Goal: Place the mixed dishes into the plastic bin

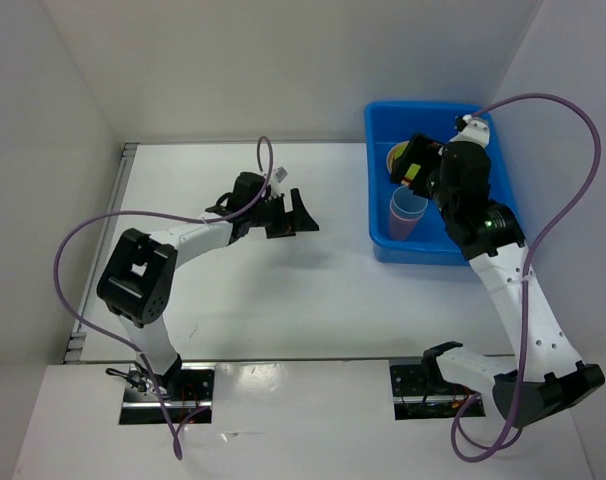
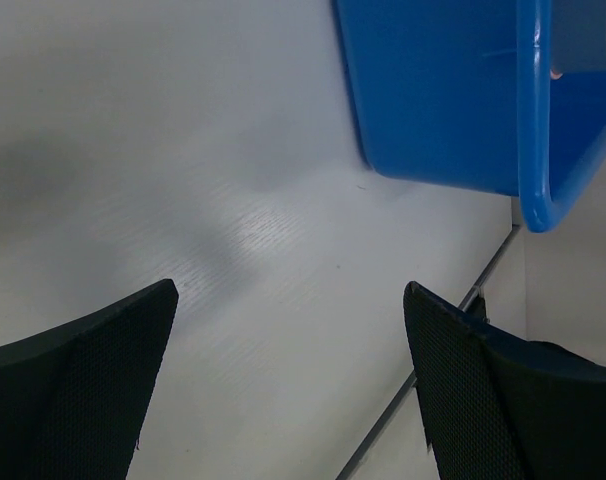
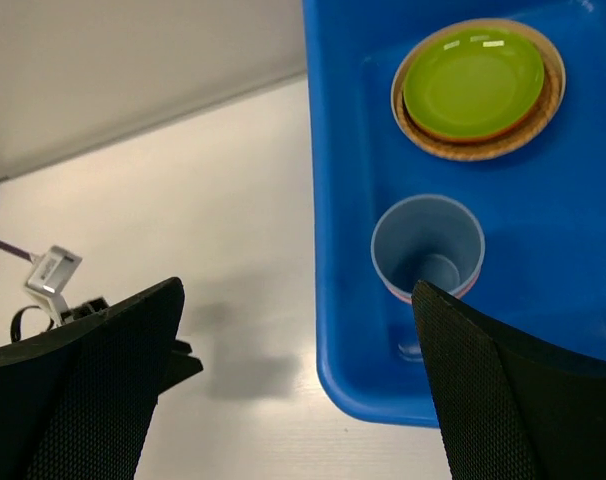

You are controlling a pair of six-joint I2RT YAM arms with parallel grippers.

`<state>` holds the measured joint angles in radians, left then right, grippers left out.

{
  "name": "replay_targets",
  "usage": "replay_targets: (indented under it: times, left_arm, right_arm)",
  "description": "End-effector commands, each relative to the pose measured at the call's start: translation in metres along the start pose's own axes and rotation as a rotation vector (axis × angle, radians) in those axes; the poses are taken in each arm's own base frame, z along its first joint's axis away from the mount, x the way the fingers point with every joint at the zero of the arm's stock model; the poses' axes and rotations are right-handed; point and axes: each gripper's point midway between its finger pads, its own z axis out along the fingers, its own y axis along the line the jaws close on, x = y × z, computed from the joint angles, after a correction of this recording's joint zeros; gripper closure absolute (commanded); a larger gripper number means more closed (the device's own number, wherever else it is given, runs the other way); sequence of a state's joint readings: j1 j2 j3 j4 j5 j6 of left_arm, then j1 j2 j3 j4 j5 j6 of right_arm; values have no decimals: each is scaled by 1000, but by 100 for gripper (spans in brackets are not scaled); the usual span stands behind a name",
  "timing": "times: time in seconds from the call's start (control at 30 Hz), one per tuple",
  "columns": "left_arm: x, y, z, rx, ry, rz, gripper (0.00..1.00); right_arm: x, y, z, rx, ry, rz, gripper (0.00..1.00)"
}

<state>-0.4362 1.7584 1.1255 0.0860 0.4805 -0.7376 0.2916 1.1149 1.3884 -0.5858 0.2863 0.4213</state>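
The plastic bin (image 1: 381,245) is a bright blue tub at the table's back right. In it a lime green plate (image 3: 473,80) lies on an orange plate, both stacked on a woven bamboo tray (image 3: 480,152). Beside them a blue cup (image 3: 428,240) stands nested in a salmon-pink cup whose rim just shows. My right gripper (image 3: 298,290) hangs open and empty above the bin's left wall, over the cups (image 1: 408,210). Out over the bare table left of the bin, my left gripper (image 1: 295,215) is open and holds nothing. The left wrist view shows the bin's outer wall (image 2: 433,100).
White walls close in the table at the back and on both sides. A metal seam (image 2: 453,330) runs along the table edge near the bin. A purple cable (image 1: 573,190) loops beside the right arm.
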Motion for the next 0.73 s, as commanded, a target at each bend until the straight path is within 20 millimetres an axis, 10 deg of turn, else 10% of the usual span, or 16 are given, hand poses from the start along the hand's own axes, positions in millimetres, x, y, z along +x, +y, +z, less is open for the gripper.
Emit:
replay_targets:
  times: [0.0, 0.7]
  left_arm:
    - [-13, -22, 14, 69, -27, 50, 0]
    - [-19, -7, -12, -136, -81, 121, 0]
  right_arm:
    - [7, 2, 6, -26, -4, 10, 1]
    - [13, 11, 1, -103, -15, 40, 1]
